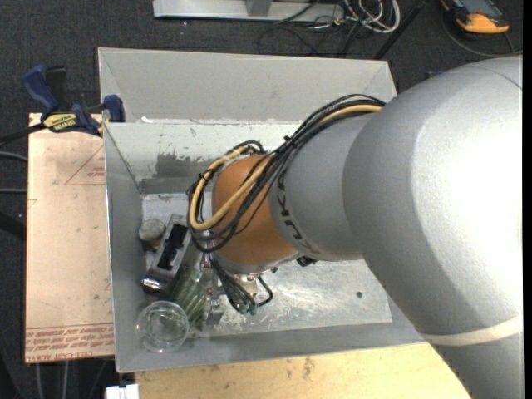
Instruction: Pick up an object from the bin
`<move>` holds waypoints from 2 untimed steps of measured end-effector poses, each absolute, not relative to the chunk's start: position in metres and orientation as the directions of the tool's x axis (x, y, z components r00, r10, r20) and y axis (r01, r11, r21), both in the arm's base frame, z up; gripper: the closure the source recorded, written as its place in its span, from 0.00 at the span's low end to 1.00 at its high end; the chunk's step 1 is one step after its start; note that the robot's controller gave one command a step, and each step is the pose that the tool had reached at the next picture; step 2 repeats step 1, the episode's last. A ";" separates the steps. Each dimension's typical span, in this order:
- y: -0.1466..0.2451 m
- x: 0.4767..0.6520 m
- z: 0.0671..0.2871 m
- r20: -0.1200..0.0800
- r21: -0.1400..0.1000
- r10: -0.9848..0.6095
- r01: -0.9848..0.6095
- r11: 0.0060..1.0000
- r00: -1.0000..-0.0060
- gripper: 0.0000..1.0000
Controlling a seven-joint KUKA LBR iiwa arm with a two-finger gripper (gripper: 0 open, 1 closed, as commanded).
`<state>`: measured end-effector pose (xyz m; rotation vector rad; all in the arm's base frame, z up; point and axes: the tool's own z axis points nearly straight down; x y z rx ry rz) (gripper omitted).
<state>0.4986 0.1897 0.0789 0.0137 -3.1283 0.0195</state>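
Note:
My gripper [224, 293] reaches down under the orange wrist cover into the front left part of the bin. It hangs right beside a green, translucent object [191, 293] that lies slanted on the floor. A clear glass cup [164, 324] sits in the front left corner, just left of and below the gripper. A black, stapler-like tool [169, 256] lies to the gripper's left, along the left wall. Whether anything is held is hidden by the wrist.
A small grey-white round thing [152, 229] lies by the left wall behind the black tool. The arm and its cables cover the middle and right of the bin. Bare bin floor shows at the front right.

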 end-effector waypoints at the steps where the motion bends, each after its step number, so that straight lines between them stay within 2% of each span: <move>1: 0.184 0.504 0.249 -0.008 0.002 -0.056 -0.056 0.998 -0.998 1.00; 2: 0.184 0.504 0.249 -0.008 0.002 -0.056 -0.056 0.998 -0.998 1.00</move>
